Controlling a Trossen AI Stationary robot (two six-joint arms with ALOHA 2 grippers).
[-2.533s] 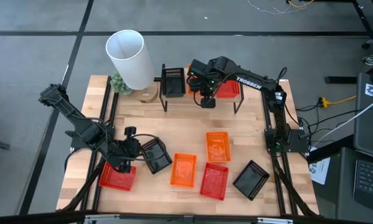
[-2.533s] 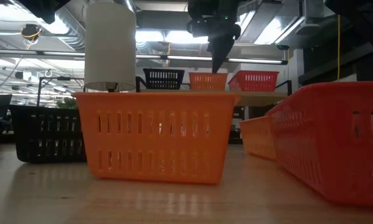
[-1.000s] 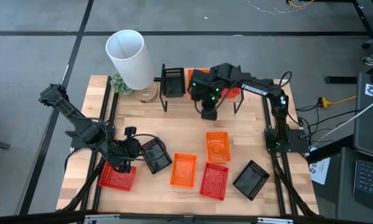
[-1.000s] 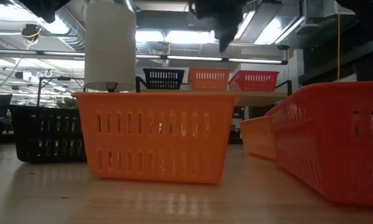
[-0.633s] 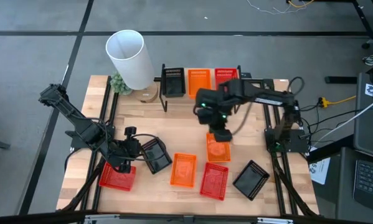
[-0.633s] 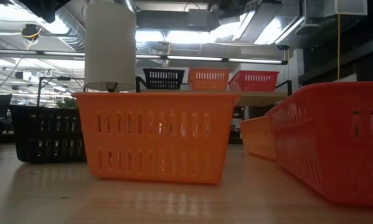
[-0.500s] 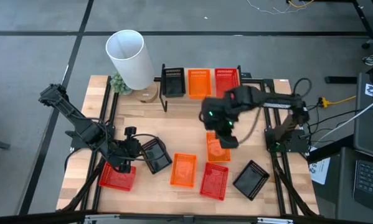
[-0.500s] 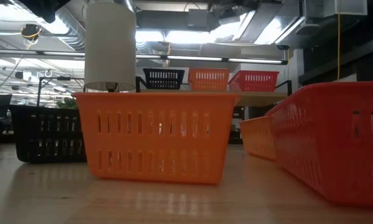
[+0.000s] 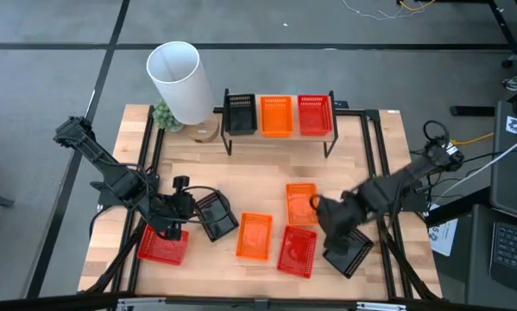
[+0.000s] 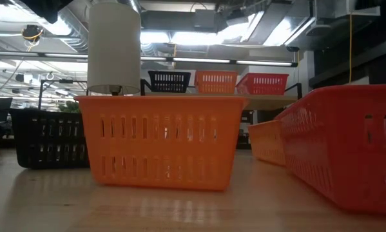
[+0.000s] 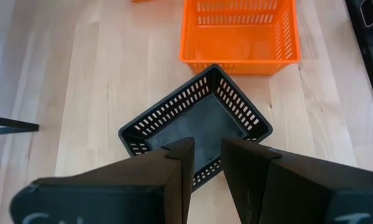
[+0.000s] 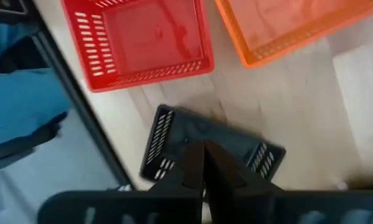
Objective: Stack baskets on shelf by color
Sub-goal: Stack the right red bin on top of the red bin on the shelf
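Black, orange and red baskets [image 9: 275, 115] already sit side by side on the shelf [image 9: 331, 136], so your right claw [image 9: 329, 218], fingers pressed together and empty, hangs over the black basket [image 9: 348, 249] near the bench's corner, probably next up

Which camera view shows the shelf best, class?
The high view: the whole shelf shows from above, with a black basket, an orange basket and a red basket side by side on it. The low view shows it far off, behind nearer baskets. Neither wrist view shows it.
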